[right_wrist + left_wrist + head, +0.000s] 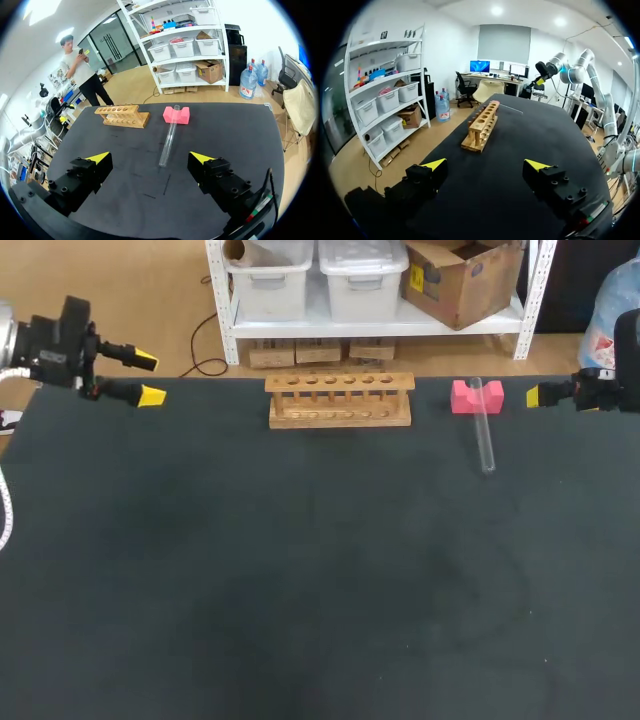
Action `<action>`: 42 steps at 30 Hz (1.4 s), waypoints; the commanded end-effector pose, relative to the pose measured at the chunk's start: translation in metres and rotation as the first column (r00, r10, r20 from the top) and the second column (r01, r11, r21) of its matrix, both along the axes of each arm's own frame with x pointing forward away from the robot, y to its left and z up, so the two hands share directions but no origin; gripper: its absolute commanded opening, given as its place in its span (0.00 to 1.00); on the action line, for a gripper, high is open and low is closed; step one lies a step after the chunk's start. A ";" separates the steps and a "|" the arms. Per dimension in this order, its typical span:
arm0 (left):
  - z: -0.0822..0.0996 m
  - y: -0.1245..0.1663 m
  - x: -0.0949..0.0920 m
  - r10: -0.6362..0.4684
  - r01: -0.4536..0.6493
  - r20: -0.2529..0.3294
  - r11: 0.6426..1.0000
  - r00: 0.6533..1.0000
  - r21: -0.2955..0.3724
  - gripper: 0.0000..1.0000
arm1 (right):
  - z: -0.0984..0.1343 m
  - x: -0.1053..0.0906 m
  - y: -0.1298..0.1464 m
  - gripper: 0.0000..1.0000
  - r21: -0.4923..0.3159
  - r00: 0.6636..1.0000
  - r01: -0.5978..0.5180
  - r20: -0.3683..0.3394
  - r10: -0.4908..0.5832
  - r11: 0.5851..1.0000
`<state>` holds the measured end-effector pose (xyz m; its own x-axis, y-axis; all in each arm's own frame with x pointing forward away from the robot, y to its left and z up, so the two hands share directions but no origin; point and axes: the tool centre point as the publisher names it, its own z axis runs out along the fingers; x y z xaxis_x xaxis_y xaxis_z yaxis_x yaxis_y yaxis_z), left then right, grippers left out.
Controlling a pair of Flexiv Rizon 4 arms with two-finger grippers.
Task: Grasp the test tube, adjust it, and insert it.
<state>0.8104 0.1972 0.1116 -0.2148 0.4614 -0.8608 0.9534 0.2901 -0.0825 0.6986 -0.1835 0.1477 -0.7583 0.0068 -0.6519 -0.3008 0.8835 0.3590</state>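
Both grippers are holding nothing. My left gripper (148, 379) is hanging over the far left corner of the table (300, 590), and its two yellow fingers are standing wide apart. My right gripper (150, 158) is sitting at the far right edge. Its fingers are spread wide too, with only bare table between them.

The test tube (482, 430) is lying down on the right side of the table. Its far end is resting on a little pink block (474, 398), so it is tilting a bit, and its near end is touching the table. In the right wrist view it is lying just ahead of the open fingers, pointing away from them. The wooden rack (339, 400) is standing near the far edge in the middle, well apart from the tube, and its holes are looking empty.

So I think the job is only starting. The grasping step is the one in hand, and nothing is touching the tube yet. The right arm is sitting nearer to it, so it looks like the one to go. It is going to need to come down over the tube, put one finger on each side and squeeze softly, because the tube is round and see-through and could roll or slip. After that, the tube is going to need turning upright before going into a hole in the rack.
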 end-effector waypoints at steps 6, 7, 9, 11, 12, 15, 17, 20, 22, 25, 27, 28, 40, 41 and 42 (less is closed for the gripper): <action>0.001 -0.007 0.011 -0.002 0.002 0.002 1.000 1.000 0.018 1.00 | 0.001 -0.001 0.000 1.00 -0.004 1.000 0.003 0.000 -0.003 1.000; 0.001 -0.007 0.011 -0.002 0.002 0.002 1.000 1.000 0.018 1.00 | 0.001 -0.001 0.000 1.00 -0.004 1.000 0.003 0.000 -0.003 1.000; 0.001 -0.007 0.011 -0.002 0.002 0.002 1.000 1.000 0.018 1.00 | 0.001 -0.001 0.000 1.00 -0.004 1.000 0.003 0.000 -0.003 1.000; 0.001 -0.007 0.011 -0.002 0.002 0.002 1.000 1.000 0.018 1.00 | 0.001 -0.001 0.000 1.00 -0.004 1.000 0.003 0.000 -0.003 1.000; 0.001 -0.007 0.011 -0.002 0.002 0.002 1.000 1.000 0.018 1.00 | 0.001 -0.001 0.000 1.00 -0.004 1.000 0.003 0.000 -0.003 1.000; 0.001 -0.007 0.011 -0.002 0.002 0.002 1.000 1.000 0.018 1.00 | 0.001 -0.001 0.000 1.00 -0.004 1.000 0.003 0.000 -0.003 1.000; 0.001 -0.007 0.011 -0.002 0.002 0.002 1.000 1.000 0.018 1.00 | 0.001 -0.001 0.000 1.00 -0.004 1.000 0.003 0.000 -0.003 1.000; 0.001 -0.007 0.011 -0.002 0.002 0.002 1.000 1.000 0.018 1.00 | 0.001 -0.001 0.000 1.00 -0.004 1.000 0.003 0.000 -0.003 1.000; 0.001 -0.007 0.011 -0.002 0.002 0.002 1.000 1.000 0.018 1.00 | 0.001 -0.001 0.000 1.00 -0.004 1.000 0.003 0.000 -0.003 1.000; 0.001 -0.007 0.011 -0.002 0.002 0.002 1.000 1.000 0.018 1.00 | 0.004 0.002 0.002 1.00 -0.047 1.000 0.001 0.008 0.000 0.999; 0.001 -0.007 0.011 -0.002 0.002 0.002 1.000 1.000 0.018 1.00 | 0.009 0.007 0.007 1.00 -0.102 1.000 0.004 0.021 -0.002 0.995; 0.001 -0.007 0.011 -0.002 0.002 0.002 1.000 1.000 0.018 1.00 | 0.012 0.010 0.009 1.00 -0.145 1.000 0.022 0.020 -0.019 0.989; 0.001 -0.007 0.011 -0.002 0.002 0.002 1.000 1.000 0.018 1.00 | 0.021 0.037 0.026 1.00 -0.573 0.974 0.221 0.092 -0.207 0.789; 0.001 -0.007 0.011 -0.002 0.002 0.002 1.000 1.000 0.018 1.00 | 0.018 0.039 0.025 1.00 -0.589 0.970 0.235 0.095 -0.222 0.773; 0.001 -0.007 0.011 -0.002 0.002 0.002 1.000 1.000 0.018 1.00 | 0.016 0.041 0.024 1.00 -0.602 0.968 0.243 0.104 -0.227 0.761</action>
<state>0.8203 0.1899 0.1135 -0.2131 0.4774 -0.8525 0.9539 0.2906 -0.0757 0.7378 -0.1650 0.1668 -0.7609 -0.2030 -0.6163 -0.3653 0.9190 0.1483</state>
